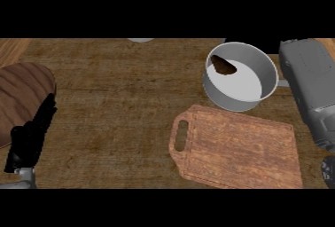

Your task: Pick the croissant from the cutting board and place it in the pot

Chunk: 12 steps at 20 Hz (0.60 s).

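The left hand [29, 137] lies open, fingers straight, at the counter's [118, 88] left edge, partly over a brown wooden disc [23, 93]. Only a black sliver of the right hand [328, 170] shows at the right edge, so its state cannot be told. The croissant [223, 65] sits inside the pot [265, 71], just past the board's [242, 150] far edge.

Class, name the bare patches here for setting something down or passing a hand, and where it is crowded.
Widest bare patch: the counter between the left hand and the cutting board. The board's top is bare too. Crowded: the right side, where the pot, holding the croissant, sits between board and right forearm.
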Available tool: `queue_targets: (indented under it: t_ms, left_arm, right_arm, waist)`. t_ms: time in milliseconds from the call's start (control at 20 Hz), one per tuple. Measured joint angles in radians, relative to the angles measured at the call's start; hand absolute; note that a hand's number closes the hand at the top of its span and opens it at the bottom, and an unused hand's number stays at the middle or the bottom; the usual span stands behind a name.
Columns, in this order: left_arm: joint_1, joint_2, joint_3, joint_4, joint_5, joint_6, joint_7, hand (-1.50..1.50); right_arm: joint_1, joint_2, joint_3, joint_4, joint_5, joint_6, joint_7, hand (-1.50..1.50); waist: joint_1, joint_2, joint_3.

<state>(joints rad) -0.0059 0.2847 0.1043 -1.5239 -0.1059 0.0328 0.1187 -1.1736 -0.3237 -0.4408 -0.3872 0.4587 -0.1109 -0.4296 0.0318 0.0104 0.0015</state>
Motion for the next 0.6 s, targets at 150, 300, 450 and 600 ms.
queue_targets:
  t_ms: [150, 300, 450, 600]
  left_arm:
    - [0.013, 0.010, 0.016, -0.028, 0.013, -0.012, 0.019, 0.00]
    - [0.014, 0.009, 0.021, -0.022, 0.004, -0.008, 0.016, 0.00]
    - [0.012, 0.008, 0.031, -0.013, 0.008, -0.014, 0.019, 0.00]
    - [0.008, 0.004, 0.031, -0.012, 0.002, -0.012, 0.025, 0.00]
  right_arm:
    - [0.005, -0.033, -0.026, 0.007, -0.045, 0.077, 0.007, -1.50]
    - [0.032, -0.068, -0.043, 0.003, -0.085, 0.163, 0.003, -1.50]
    - [0.082, -0.093, -0.058, -0.023, -0.129, 0.247, -0.003, -1.50]
    - [0.127, -0.157, -0.080, -0.029, -0.169, 0.335, -0.023, -1.50]
  waist:
    - [-0.006, -0.004, -0.001]
    - [-0.015, -0.006, -0.001]
    - [-0.024, -0.009, -0.001]
    - [-0.027, -0.009, -0.001]
